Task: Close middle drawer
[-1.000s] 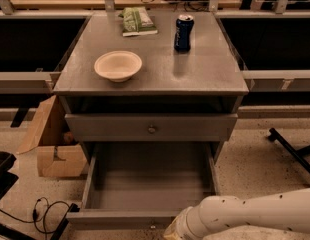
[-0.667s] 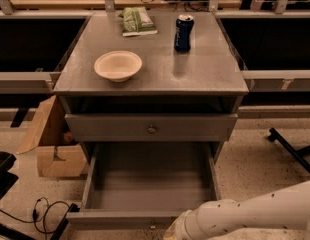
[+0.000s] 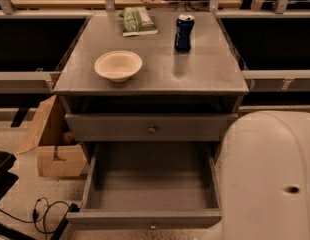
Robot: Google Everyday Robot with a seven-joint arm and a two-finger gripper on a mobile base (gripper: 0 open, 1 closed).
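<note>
Entry: we record the middle drawer (image 3: 145, 218) standing pulled out below the bench (image 3: 205, 69), the white arm (image 3: 267, 179) at the bench's front right, the claw out of sight, its grip we cannot tell; step: approach; next, likely a square push on the drawer front.

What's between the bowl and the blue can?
Only bare grey cabinet top, in the camera view, between round white bowl and blue drink can. Gripper: out of view.
</note>
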